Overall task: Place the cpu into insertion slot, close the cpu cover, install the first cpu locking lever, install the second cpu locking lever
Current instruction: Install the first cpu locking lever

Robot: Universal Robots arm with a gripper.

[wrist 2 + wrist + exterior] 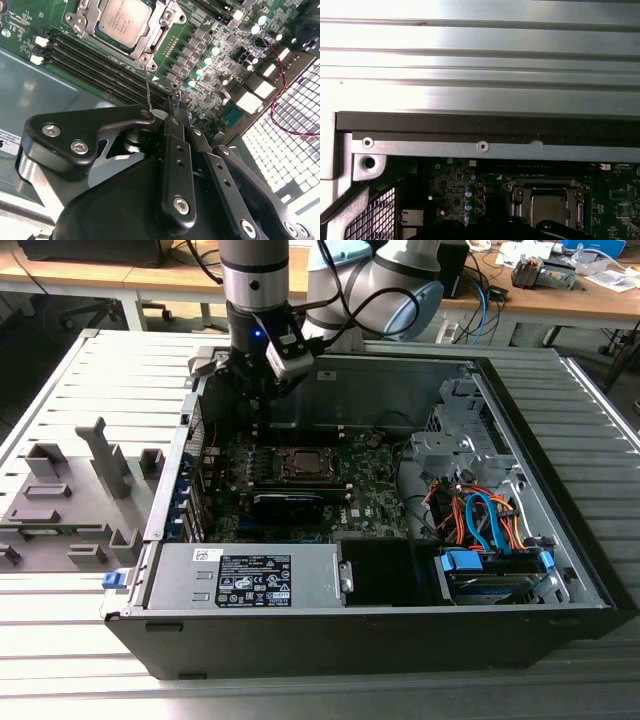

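Fingers (175, 150) together nr lever (147, 85), cpu (124, 17) seated

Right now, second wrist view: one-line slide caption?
Gripper close to a thin wire locking lever; cpu seated beneath the closed cpu cover.

**Silver arm, black gripper**

At the top centre of the exterior view the arm (254, 280) is a silver-grey tube with dark bands. Its joints (385, 290) are rounded and grey, with a pale blue cap (345, 252). Black cables (350, 312) loop beside it. A small blue light (258, 336) glows above a pale box (288, 352). In the second wrist view the gripper (169, 111) is matt black, its flat links studded with silver hex screws (181, 204).
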